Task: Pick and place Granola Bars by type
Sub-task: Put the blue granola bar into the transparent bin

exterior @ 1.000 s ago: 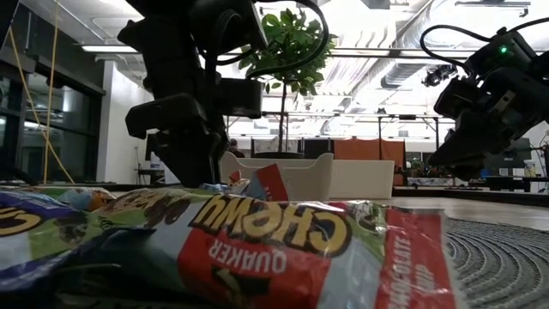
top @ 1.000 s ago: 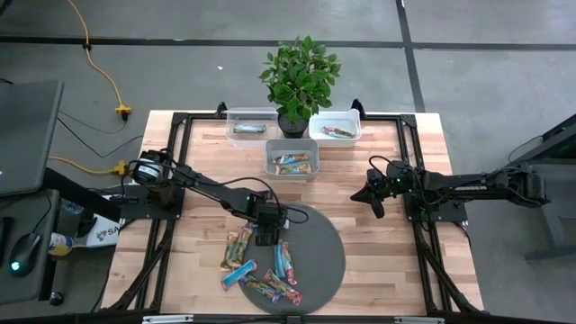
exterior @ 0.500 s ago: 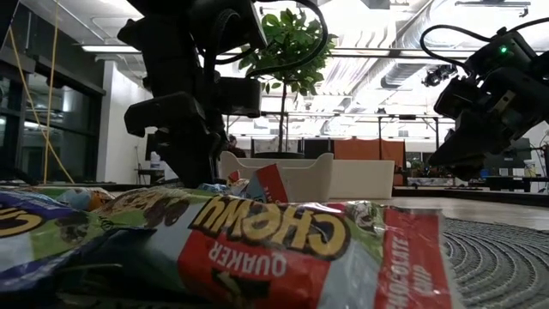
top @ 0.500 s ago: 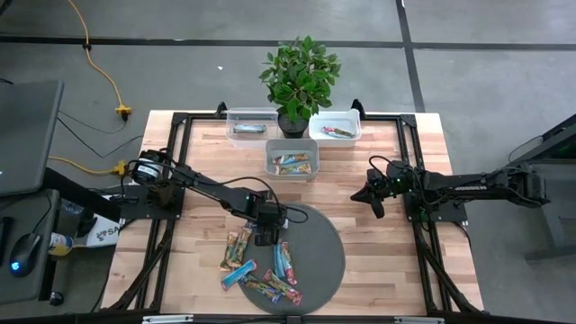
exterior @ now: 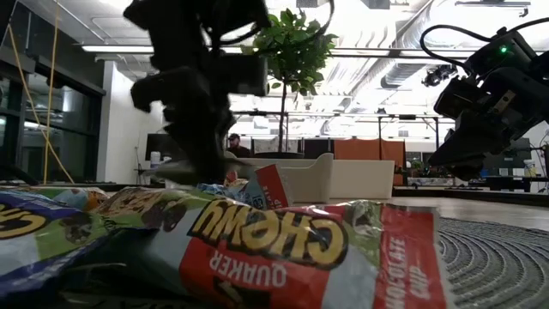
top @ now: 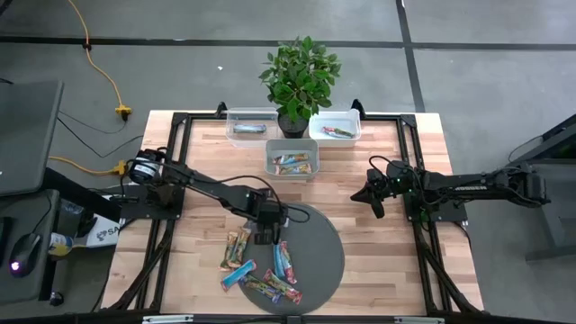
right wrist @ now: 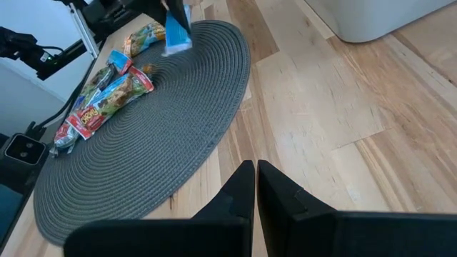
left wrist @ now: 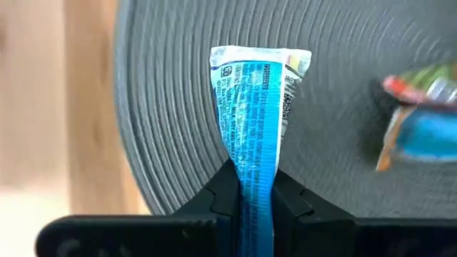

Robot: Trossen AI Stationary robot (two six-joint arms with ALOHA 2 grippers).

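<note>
A bright blue granola bar (left wrist: 257, 107) sits in my left gripper (top: 267, 236), over the left part of the round grey mat (top: 319, 261). In the right wrist view the blue bar (right wrist: 176, 28) shows upright above the mat. Several other bars (top: 261, 270), blue, red multicoloured and yellow-brown, lie flat in a loose heap on the mat's near left edge. My right gripper (top: 373, 202) is shut and touches nothing; it hovers over bare wood to the right of the mat. My left gripper pinches the blue bar between its two fingers at one end of the wrapper (left wrist: 255, 182), coming from above and pointing down. The fingers lie along the bar. It hangs below them, upright and clear of the mat.
Three bins stand on the table's far side: left bin (top: 251, 123), right bin (top: 335, 126) and a nearer middle bin (top: 292, 160), each holding bars. A potted plant (top: 300, 81) stands between the far bins. Bare wood (top: 387, 261) lies right of the mat.
My left gripper has risen from the heap of bars, carrying the blue bar up clear of the mat. The right arm has kept still.
</note>
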